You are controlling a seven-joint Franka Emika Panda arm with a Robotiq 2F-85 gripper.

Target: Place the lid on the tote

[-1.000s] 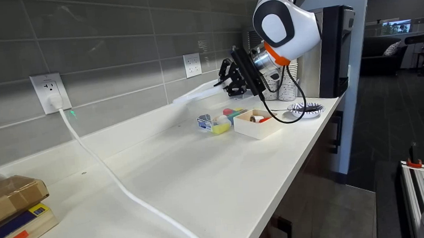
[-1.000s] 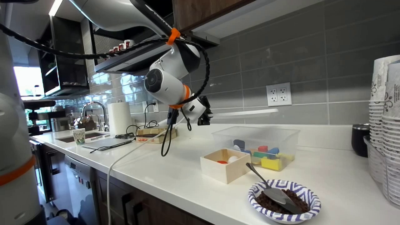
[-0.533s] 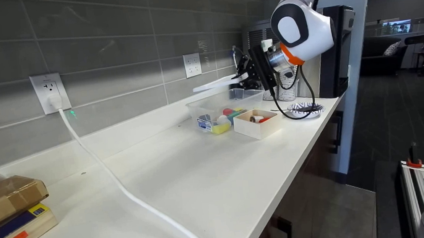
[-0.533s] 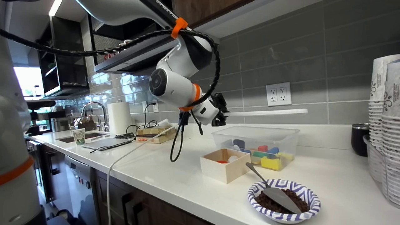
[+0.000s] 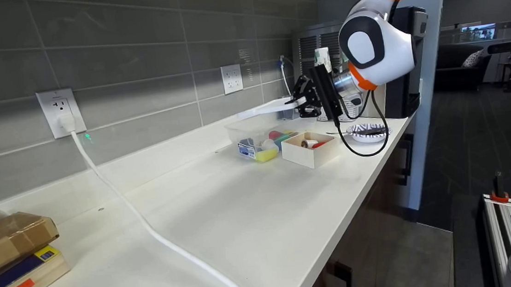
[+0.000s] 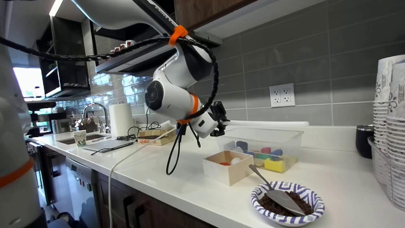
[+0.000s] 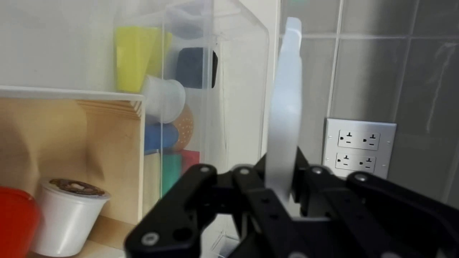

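The lid is a thin pale white panel, seen nearly edge-on in both exterior views (image 5: pixel 264 109) (image 6: pixel 269 123). It also shows edge-on in the wrist view (image 7: pixel 286 96). My gripper (image 5: pixel 299 101) is shut on one end of the lid, which also shows in an exterior view (image 6: pixel 223 123) and the wrist view (image 7: pixel 281 165). The lid is held roughly level, a little above the tote, apparently not touching it. The tote (image 5: pixel 236 135) is a clear bin on the counter by the wall, holding colourful items; it also shows in an exterior view (image 6: pixel 253 136) and the wrist view (image 7: pixel 245 79).
A light wooden box (image 6: pixel 218 171) with small items stands right against the tote's front. A patterned bowl (image 6: pixel 256 196) with a spatula is nearer the counter edge. Cup stacks (image 6: pixel 383 133) stand farther along. A tiled wall with an outlet (image 6: pixel 282 95) rises behind the tote.
The gripper has carried the lid along the counter to over the tote. In the last half second the lid has dropped lower, closer to the tote's rim. The tote has not moved.
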